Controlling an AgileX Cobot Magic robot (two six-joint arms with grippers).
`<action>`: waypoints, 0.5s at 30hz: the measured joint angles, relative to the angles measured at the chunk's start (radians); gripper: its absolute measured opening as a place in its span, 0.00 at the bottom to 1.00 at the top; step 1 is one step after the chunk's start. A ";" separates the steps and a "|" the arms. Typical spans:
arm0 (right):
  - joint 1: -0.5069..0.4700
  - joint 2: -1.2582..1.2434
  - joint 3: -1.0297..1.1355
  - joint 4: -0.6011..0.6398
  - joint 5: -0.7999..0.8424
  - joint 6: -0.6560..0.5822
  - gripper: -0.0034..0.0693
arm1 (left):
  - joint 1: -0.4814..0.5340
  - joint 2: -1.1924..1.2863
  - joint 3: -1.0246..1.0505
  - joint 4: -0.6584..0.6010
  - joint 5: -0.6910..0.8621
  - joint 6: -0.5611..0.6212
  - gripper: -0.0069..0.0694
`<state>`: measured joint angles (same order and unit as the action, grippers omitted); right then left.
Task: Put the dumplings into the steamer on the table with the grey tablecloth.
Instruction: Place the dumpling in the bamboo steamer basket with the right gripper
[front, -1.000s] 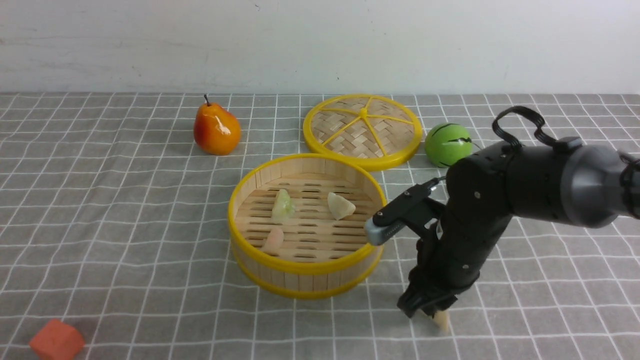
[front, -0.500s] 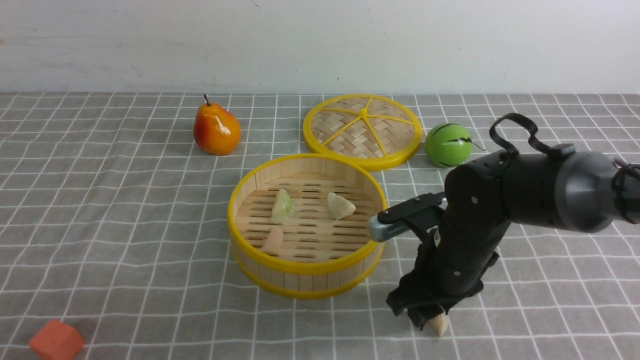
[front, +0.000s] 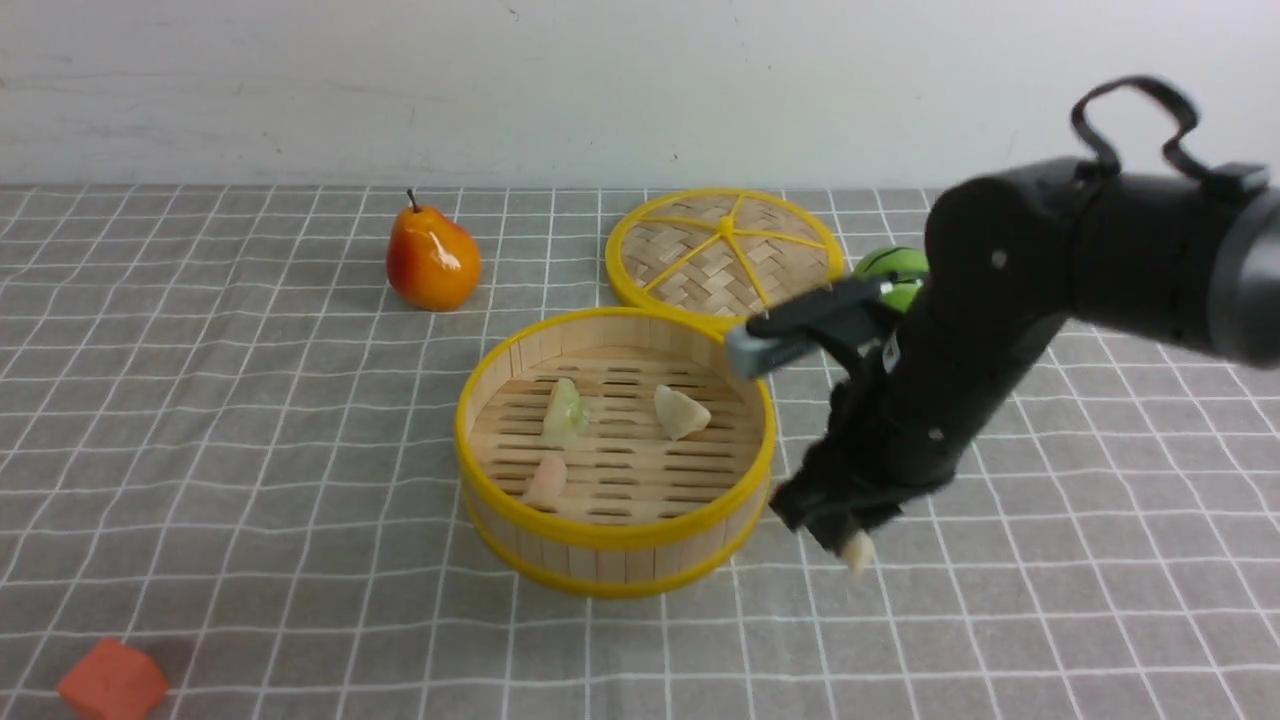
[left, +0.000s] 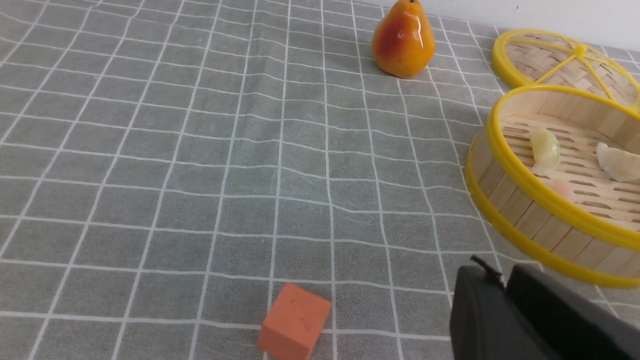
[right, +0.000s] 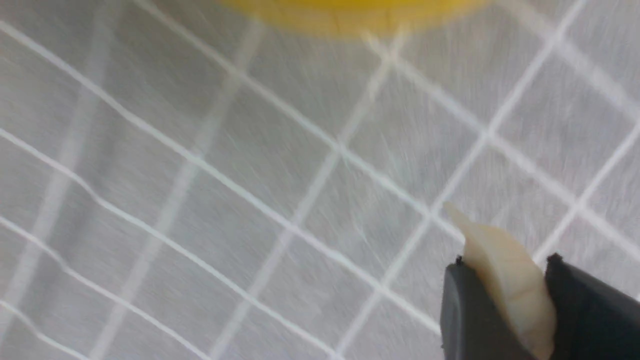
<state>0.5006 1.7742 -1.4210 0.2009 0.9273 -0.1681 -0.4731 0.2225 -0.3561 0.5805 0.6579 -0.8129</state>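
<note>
Just right of the steamer (front: 610, 540), outside its wall, the right gripper (front: 848, 535) pinches the last cream dumpling (right: 502, 272) above the tablecloth (front: 250, 420). Three dumplings (front: 566, 410) lie inside. Transfer is under way; next it likely needs height to clear the yellow rim, then release over bare slats.
</note>
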 joint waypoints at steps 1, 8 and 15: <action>0.001 -0.001 -0.017 0.033 -0.020 -0.020 0.30 | 0.000 0.000 0.000 0.000 0.000 0.000 0.18; 0.027 0.136 -0.078 0.293 -0.311 -0.229 0.30 | 0.000 0.000 0.000 0.000 0.000 0.000 0.19; 0.029 0.291 -0.077 0.335 -0.402 -0.272 0.35 | 0.000 0.000 0.000 0.001 0.000 0.000 0.19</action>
<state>0.5301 2.0655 -1.4978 0.5360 0.5252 -0.4396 -0.4731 0.2225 -0.3561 0.5815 0.6578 -0.8129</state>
